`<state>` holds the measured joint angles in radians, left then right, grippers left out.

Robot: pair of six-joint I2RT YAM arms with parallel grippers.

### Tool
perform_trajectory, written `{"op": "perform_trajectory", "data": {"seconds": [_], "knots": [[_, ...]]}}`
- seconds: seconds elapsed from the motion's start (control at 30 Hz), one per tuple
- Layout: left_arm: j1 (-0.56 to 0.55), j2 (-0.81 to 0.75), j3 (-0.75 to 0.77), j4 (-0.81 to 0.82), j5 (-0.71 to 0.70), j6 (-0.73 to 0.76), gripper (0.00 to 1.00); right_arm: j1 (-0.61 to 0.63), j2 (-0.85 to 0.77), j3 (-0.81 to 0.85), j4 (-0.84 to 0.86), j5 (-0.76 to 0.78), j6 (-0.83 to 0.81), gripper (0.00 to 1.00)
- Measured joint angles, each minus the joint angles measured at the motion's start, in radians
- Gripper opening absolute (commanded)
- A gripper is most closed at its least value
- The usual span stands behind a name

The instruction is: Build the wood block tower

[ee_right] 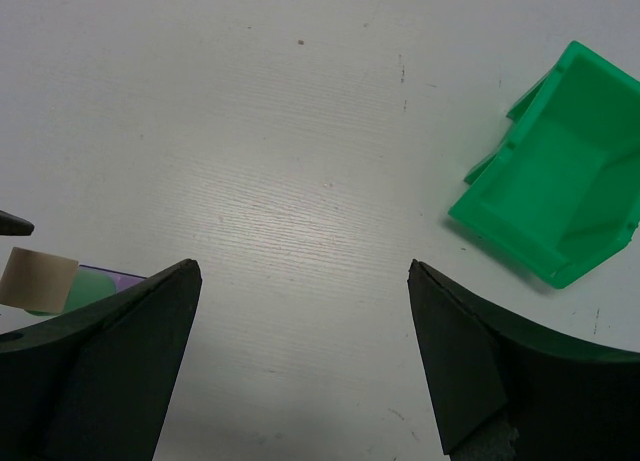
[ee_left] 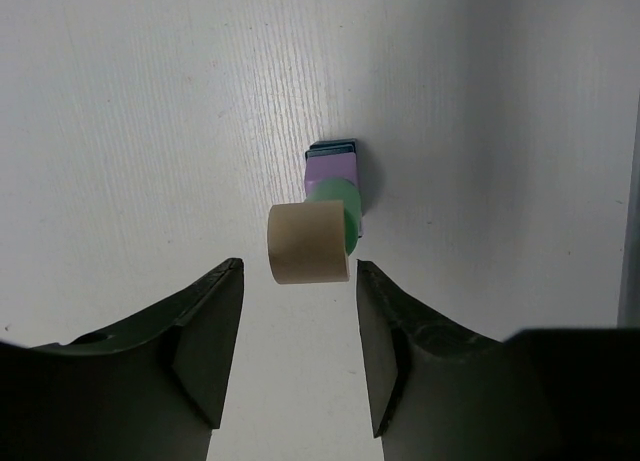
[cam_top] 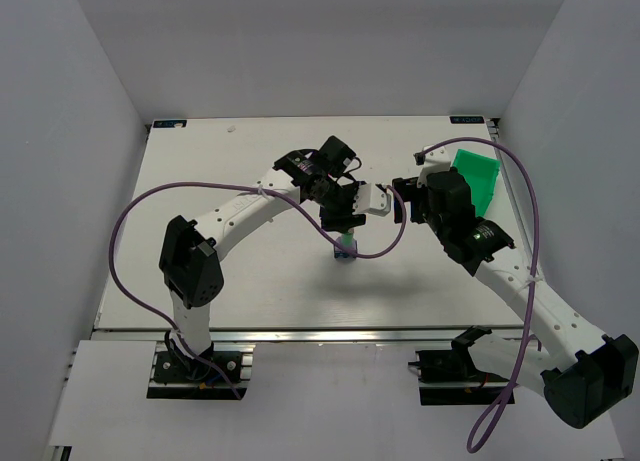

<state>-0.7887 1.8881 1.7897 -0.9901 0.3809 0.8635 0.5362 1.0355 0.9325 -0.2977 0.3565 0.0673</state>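
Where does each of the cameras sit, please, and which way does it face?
Top external: fixed above and behind the bases, looking down on the table; both arms show, the left gripper over the wood block tower.
Left wrist: on the left arm, looking down between its open fingers at the tower.
Right wrist: on the right arm, looking down through the open right gripper at the table and the green bin.
Shared: all three catch the tower; top and right wrist share the bin.

White-shelled left arm [cam_top: 245, 211] and right arm [cam_top: 545, 311], black joint housings [cam_top: 190, 261], purple cables [cam_top: 112, 246] looping off each, dark matte fingers [ee_left: 200, 351]
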Motion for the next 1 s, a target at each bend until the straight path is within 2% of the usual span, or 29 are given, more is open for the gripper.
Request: {"op": "perform_trajectory", "data": {"seconds": [0.43,0.5,0.53,0.6,0.63,0.67,0.83,1.0], "knots": [[0.0,0.0,0.0,0.0,0.013,0.001,0.57,0.0,0.0,0.0,0.0,0.0,0.0,0.89],[0.0,0.0,0.0,0.0,0.016,0.001,0.62,0.0,-0.002,0.0,0.0,0.0,0.0,0.89],[0.0,0.0,0.0,0.0,0.016,0.001,0.7,0.0,-0.002,0.0,0.0,0.0,0.0,0.89],[0.0,0.0,0.0,0.003,0.019,-0.003,0.72,0.0,-0.003,0.0,0.0,0.0,0.0,0.89],[0.0,0.0,0.0,0.006,0.019,-0.008,0.83,0.0,-0.004,0.0,0.0,0.0,0.0,0.89],[0.0,-0.002,-0.001,0.012,0.018,-0.015,0.98,0.0,-0.006,0.0,0.0,0.0,0.0,0.89],[0.0,-0.084,-0.07,0.116,-0.04,-0.105,0.98,0.0,-0.026,0.0,0.0,0.007,0.004,0.89],[0.003,-0.244,-0.175,0.32,-0.245,-0.348,0.98,-0.003,-0.053,0.0,-0.001,0.035,0.032,0.89]]}}
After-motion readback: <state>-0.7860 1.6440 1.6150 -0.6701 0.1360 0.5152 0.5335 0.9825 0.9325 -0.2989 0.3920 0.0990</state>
